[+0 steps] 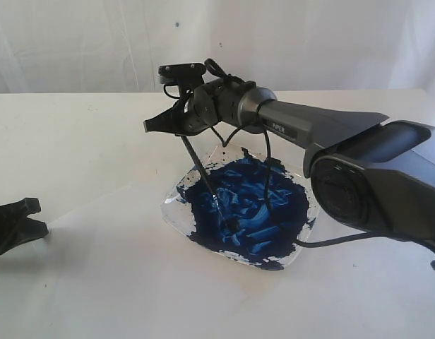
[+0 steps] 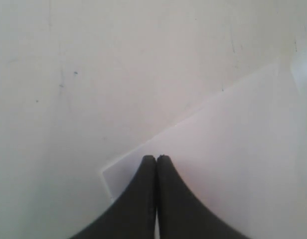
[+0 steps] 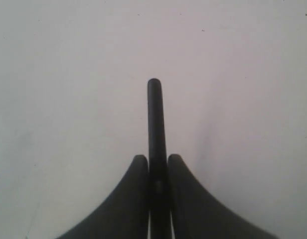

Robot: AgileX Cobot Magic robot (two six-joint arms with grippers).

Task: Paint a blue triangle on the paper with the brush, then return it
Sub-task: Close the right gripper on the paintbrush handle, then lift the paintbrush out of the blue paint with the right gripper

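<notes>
Now, brush [image 1: 200,173] in blue paint [image 1: 254,212] on plate [image 1: 171,205]; right jaws tight on brush, left jaws closed.

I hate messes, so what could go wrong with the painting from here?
1. The brush tip sits in thick blue paint on the plate, so it may lift out overloaded and drip.
2. The right hand pinches only the thin handle's top, so the brush might twist.
3. A black cable hangs low over the paint and could get smeared.
</notes>
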